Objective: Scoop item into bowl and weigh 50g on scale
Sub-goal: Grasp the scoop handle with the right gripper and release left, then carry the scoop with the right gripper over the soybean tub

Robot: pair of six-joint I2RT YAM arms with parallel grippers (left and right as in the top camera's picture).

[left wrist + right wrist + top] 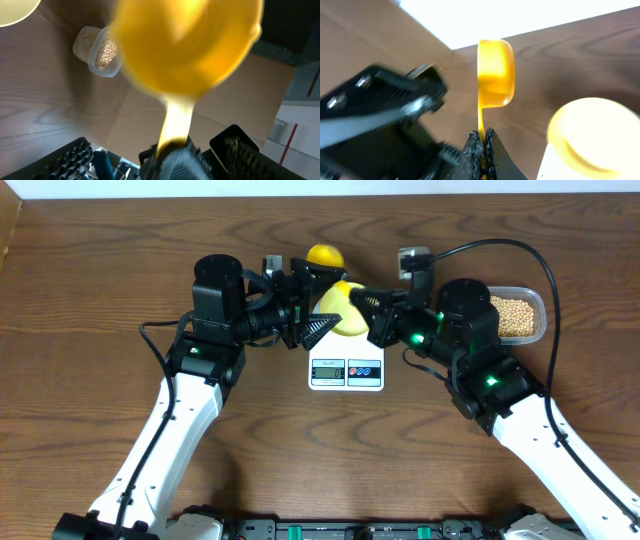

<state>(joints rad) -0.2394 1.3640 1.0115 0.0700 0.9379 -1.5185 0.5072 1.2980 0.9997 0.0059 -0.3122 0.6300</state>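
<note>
Both grippers hover over the scale (347, 370), whose platform carries the pale bowl (342, 302); the beans (518, 315) lie in the clear tub (541, 304) beside the right arm, well apart from the bowl. The right gripper (481, 137) is clamped on the thin handle of the yellow scoop (495, 70), its cup standing on edge. The left gripper (318, 300) has its jaws spread wide on either side of that handle, gripping nothing.

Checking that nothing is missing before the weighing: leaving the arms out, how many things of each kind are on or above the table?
Scale: 1
Bowl: 1
Scoop: 1
Clear tub of beans (too many to count): 1
Total: 4
</note>
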